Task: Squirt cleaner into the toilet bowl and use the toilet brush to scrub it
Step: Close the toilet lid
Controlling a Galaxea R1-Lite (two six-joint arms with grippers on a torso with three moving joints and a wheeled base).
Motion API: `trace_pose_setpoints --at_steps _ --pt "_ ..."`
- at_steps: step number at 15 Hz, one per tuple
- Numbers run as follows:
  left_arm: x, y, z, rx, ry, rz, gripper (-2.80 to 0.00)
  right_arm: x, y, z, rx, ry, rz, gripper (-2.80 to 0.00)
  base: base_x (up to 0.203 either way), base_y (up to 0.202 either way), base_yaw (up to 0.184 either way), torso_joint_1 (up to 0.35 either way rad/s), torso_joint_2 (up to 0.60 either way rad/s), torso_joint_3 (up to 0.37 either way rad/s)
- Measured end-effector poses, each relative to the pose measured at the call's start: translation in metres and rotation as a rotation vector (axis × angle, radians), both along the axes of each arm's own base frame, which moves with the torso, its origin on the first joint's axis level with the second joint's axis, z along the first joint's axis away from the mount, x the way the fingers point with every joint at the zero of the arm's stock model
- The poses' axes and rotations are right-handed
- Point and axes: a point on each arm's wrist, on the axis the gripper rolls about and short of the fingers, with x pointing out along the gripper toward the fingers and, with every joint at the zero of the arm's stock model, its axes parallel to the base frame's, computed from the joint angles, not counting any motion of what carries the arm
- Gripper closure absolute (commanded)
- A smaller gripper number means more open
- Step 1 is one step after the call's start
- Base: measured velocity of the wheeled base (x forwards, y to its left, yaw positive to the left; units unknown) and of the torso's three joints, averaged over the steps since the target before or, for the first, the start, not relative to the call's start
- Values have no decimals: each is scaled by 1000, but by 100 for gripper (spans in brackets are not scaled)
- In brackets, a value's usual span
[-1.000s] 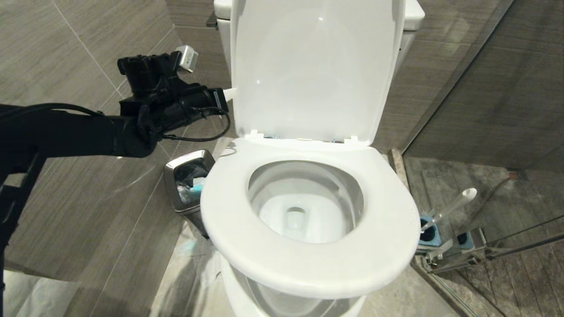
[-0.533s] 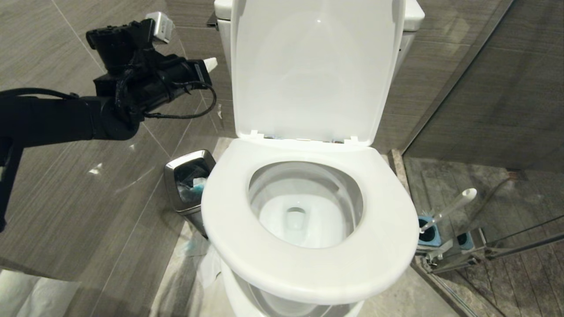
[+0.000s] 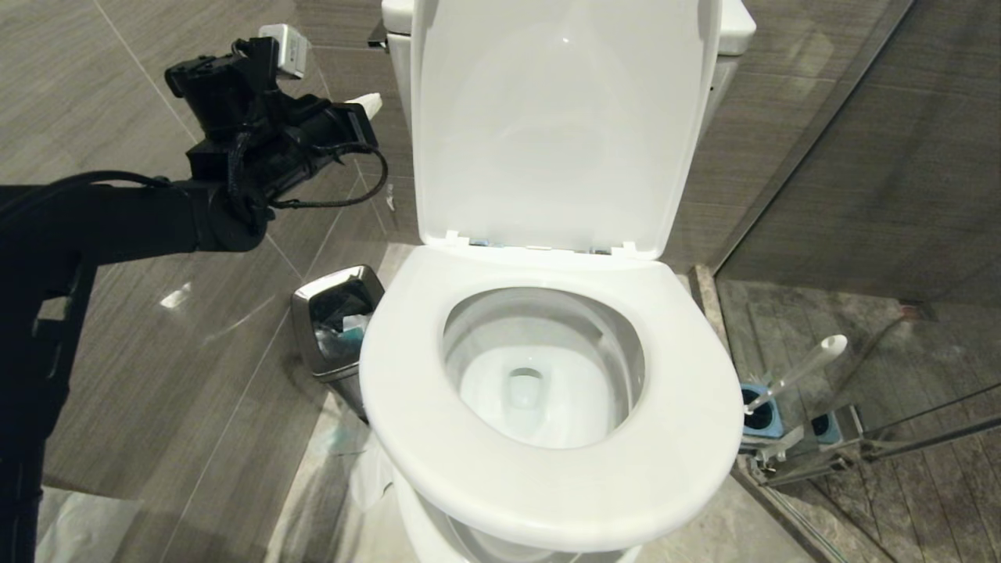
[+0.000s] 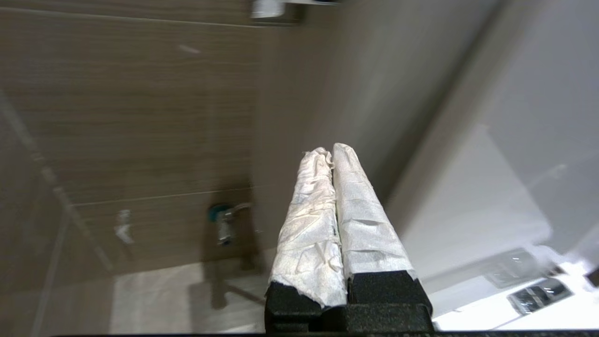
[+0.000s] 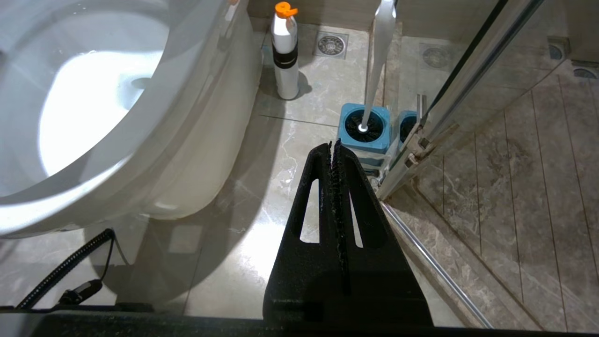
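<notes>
White porcelain bowl (image 3: 547, 367) sits open, lid (image 3: 555, 117) raised, water (image 3: 539, 399) clear with no blue cleaner visible. Brush (image 3: 794, 371) stands in its blue holder (image 5: 365, 128) on the floor at the bowl's right, handle leaning up and away from the bowl. Right tool (image 5: 334, 152), fingers together and empty, hangs just short of that holder, likely the nearer arm. Left tool (image 3: 367, 105), fingers together and paper-wrapped, is raised left of the lid, well apart from the brush.
</notes>
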Motion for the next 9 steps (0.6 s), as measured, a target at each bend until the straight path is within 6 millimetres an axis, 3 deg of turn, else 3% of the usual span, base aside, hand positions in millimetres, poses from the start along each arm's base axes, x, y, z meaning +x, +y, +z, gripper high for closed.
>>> trace_pose_setpoints --at_steps 9 --pt "5 -26 -17 10 35 -57 0 0 0 0 0 0 0 0 0 0 0 0 0 0"
